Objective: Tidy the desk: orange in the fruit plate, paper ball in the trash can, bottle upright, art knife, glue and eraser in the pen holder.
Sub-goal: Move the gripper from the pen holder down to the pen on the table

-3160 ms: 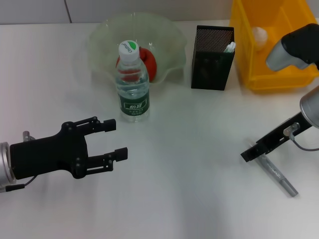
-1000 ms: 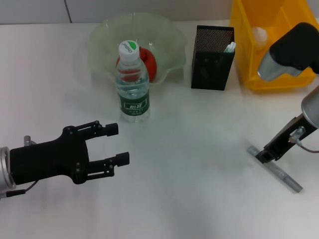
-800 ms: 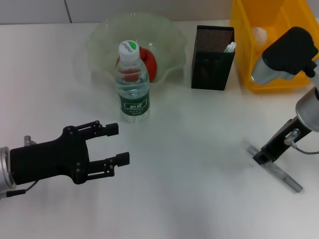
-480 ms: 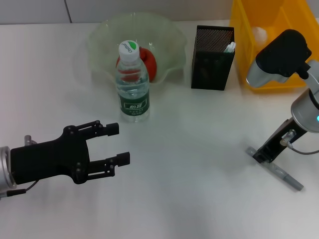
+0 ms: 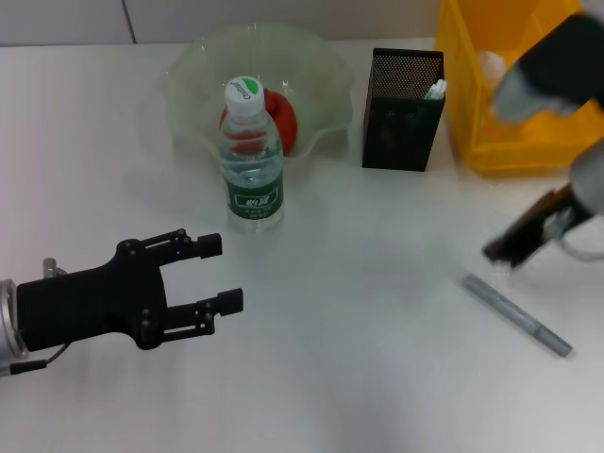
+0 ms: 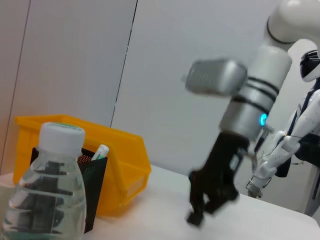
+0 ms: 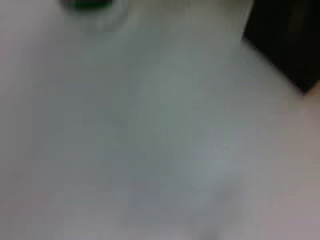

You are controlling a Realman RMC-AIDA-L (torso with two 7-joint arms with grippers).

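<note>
The grey art knife lies flat on the white desk at the right. My right gripper hangs just above and behind its near end, off the knife; it also shows in the left wrist view. My left gripper is open and empty, low at the front left. The bottle stands upright before the fruit plate, which holds the orange. The black pen holder holds a white glue stick. The paper ball lies in the yellow trash can. The eraser is out of view.
The trash can stands at the back right, close behind my right arm. The pen holder stands between the fruit plate and the trash can. The left wrist view shows the bottle, the pen holder and the trash can.
My right gripper has lifted up and back off the art knife, which stays lying on the desk. My left arm has not moved.
</note>
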